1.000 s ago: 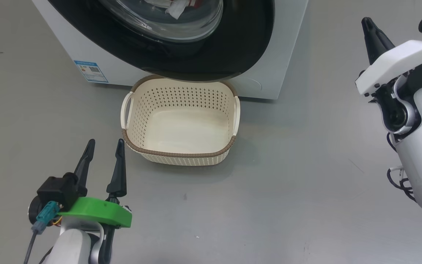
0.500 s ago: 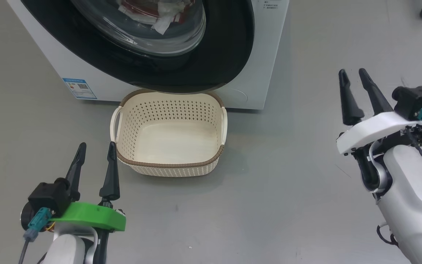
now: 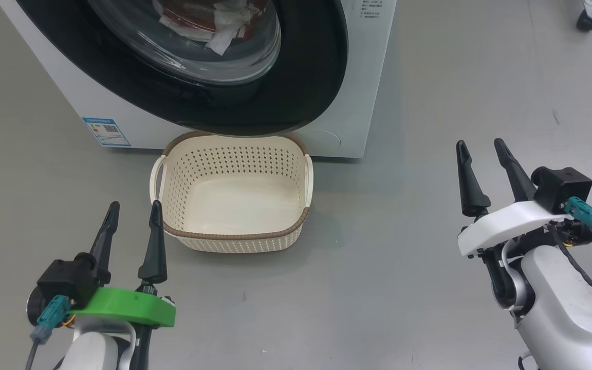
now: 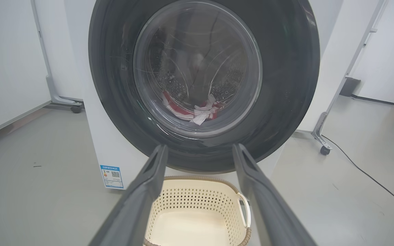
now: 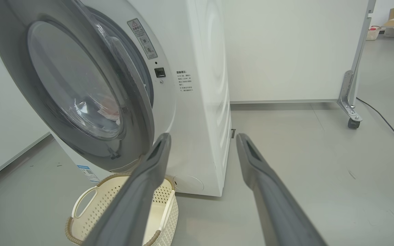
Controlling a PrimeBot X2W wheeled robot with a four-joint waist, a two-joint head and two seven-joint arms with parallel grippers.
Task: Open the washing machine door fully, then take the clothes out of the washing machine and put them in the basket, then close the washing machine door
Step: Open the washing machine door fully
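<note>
The washing machine [image 3: 368, 77] stands at the top of the head view. Its door [image 3: 306, 77], black-rimmed with a glass bowl, stands slightly ajar; the right wrist view shows the door [image 5: 9, 61] swung a little off the machine's front [image 5: 204, 102]. Red and white clothes [image 3: 214, 20] lie in the drum behind the glass, as the clothes [image 4: 197, 111] in the left wrist view show. The cream basket [image 3: 234, 237] sits empty on the floor under the door. My left gripper [image 3: 135, 205] is open just left of the basket. My right gripper [image 3: 480, 143] is open, well right of it.
A blue sticker [image 3: 106, 131] marks the machine's lower left front. White partition panels on caster feet [image 5: 352, 121] stand behind and right of the machine, with a black cable [image 5: 388, 126] on the floor. Grey floor lies open around both arms.
My right gripper has gone from shut to open, and its arm has come down from the upper right to the lower right. The head camera has shifted too. The left arm has held still.
</note>
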